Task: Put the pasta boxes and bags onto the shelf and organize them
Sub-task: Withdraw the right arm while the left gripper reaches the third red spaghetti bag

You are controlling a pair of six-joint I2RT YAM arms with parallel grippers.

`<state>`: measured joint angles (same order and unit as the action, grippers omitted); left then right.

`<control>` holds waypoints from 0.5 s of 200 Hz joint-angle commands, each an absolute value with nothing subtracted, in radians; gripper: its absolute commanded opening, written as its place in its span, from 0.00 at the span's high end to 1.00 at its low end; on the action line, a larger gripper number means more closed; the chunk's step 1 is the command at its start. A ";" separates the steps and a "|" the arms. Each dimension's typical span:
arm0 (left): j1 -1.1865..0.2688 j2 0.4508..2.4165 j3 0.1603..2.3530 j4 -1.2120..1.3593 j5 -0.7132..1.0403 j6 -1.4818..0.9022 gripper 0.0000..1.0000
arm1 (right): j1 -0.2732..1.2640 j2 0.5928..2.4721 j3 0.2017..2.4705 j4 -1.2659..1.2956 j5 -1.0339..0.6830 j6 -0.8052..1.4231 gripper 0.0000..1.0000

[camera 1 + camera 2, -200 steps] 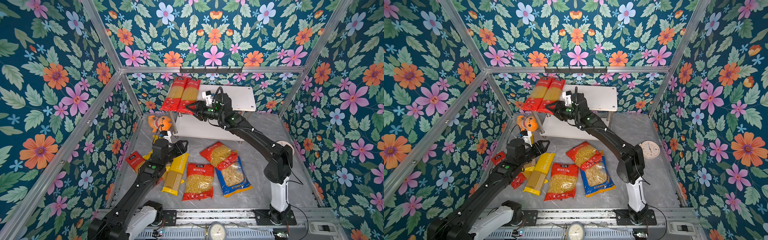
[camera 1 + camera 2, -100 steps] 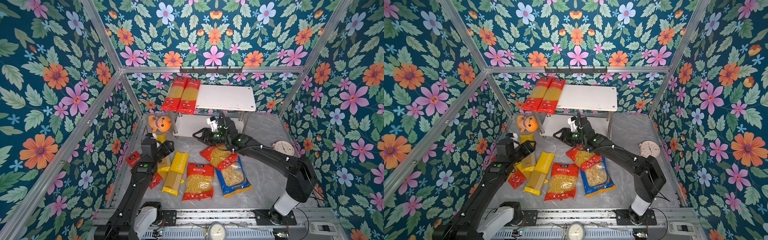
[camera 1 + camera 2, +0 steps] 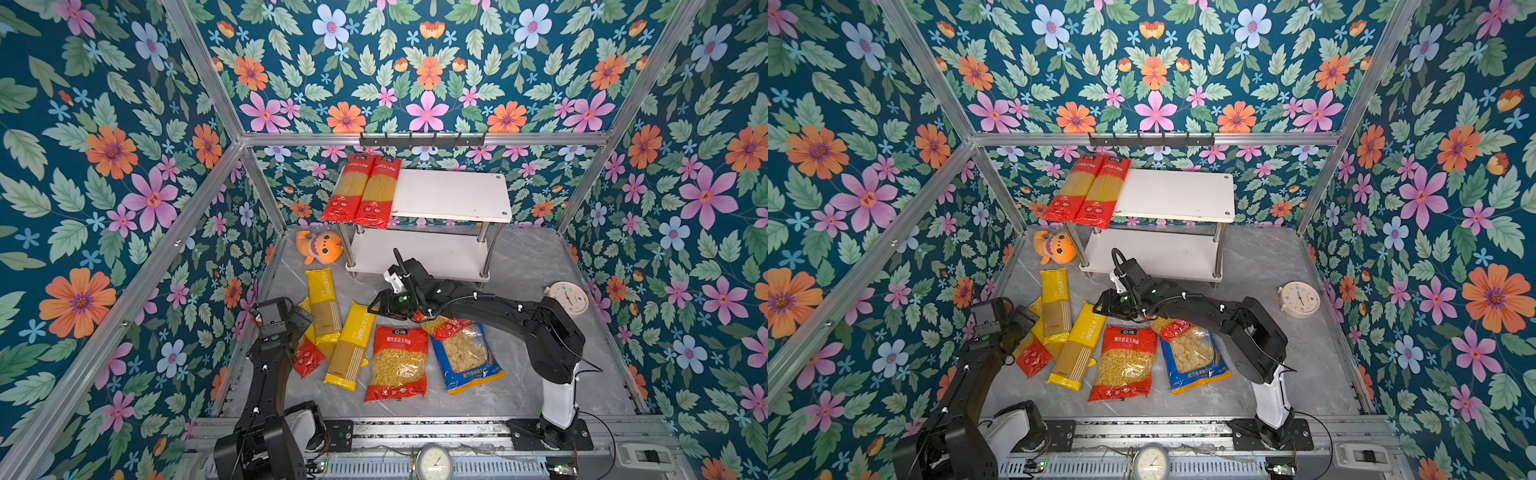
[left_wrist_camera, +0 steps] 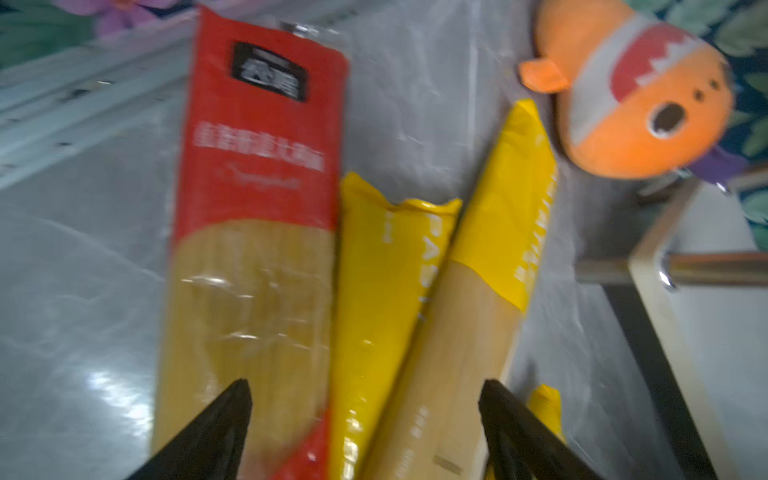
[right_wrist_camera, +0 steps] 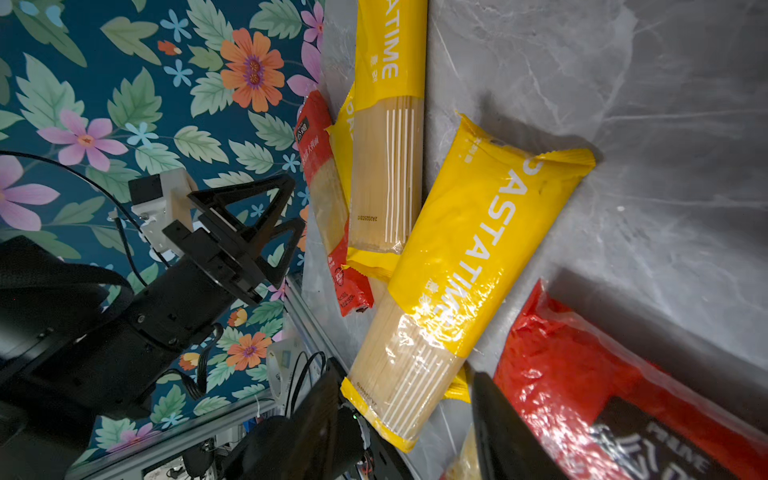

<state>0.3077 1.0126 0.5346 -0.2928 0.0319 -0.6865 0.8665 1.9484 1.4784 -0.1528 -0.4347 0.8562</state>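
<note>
Red spaghetti [image 3: 361, 191] on shelf [image 3: 453, 195], top views only

Left arm [image 3: 266, 374]: matte black links, pale screw heads. Right arm [image 3: 498, 309]: black, white base column [image 3: 559, 399], ribbed black cable, white clips, green wrist light. Left gripper [image 5: 296, 201]: black triangular open-frame fingers, white camera bracket.

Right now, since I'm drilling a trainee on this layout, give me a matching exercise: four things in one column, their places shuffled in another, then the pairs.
1 orange plush toy
2 two red spaghetti packs
3 blue-and-yellow bag
4 cream alarm clock

A top board of the shelf
B table, far right side
C table, beside a shelf leg
D table, partly under a red bag

Pairs: 1-C, 2-A, 3-D, 4-B
</note>
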 commanded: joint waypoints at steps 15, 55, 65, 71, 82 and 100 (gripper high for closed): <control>0.427 1.044 0.520 -0.302 -0.113 -0.673 0.08 | 0.868 1.956 1.483 -0.199 -0.458 0.799 0.47; 0.536 1.142 0.462 -0.215 0.000 -0.669 0.13 | 0.858 1.951 1.492 -0.260 -0.445 0.740 0.47; 0.536 1.144 0.447 -0.196 0.014 -0.675 0.14 | 0.855 1.950 1.493 -0.261 -0.446 0.738 0.47; 0.536 1.142 0.439 -0.184 0.017 -0.677 0.15 | 0.851 1.949 1.492 -0.261 -0.449 0.738 0.47; 0.537 1.143 0.418 -0.159 0.034 -0.682 0.18 | 0.847 1.948 1.491 -0.261 -0.449 0.738 0.47; 0.531 1.166 0.386 -0.104 0.097 -0.700 0.24 | 0.844 1.948 1.483 -0.253 -0.446 0.743 0.47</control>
<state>0.5358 1.1435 0.4164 -0.1825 0.0189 -0.6815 0.8452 1.9549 1.4864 -0.2443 -0.4423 0.7563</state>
